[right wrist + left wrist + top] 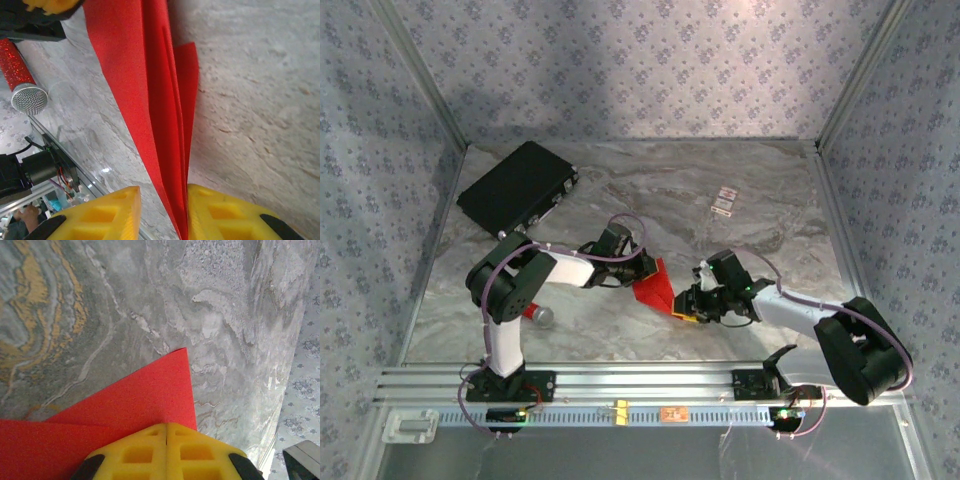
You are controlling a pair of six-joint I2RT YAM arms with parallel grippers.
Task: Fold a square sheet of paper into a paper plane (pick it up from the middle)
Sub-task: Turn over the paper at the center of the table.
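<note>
- While I watch from the overhead camera, the marbled table (740,200) takes up most of the frame, walled in by patterned panels.
- My left arm (510,285) reaches from seven o'clock toward the centre. My right arm (840,340) reaches in from five o'clock, and the two meet near the middle.
- I see a black case (516,187) lying flat at ten o'clock, right beside the left arm's elbow.
- I find the red paper (656,288) just toward six o'clock from the table's centre, between the two grippers. It is creased into a narrow, layered strip, with one pointed corner toward twelve o'clock in the left wrist view.
- My left gripper (166,426) sits at the paper's ten o'clock side, its yellow fingers pressed together with the tips against the red surface. I cannot tell whether any paper is caught between them.
- My right gripper (162,192) sits at the paper's four o'clock end with its jaws spread and straddling the folded layers. The paper lies along one finger's inner face, with a clear gap to the other finger.
- I see a small red cylinder (536,315) with a grey end lying at eight o'clock, just beside the left arm.
- Two small cards (724,201) lie at one o'clock, well apart from everything else.
</note>
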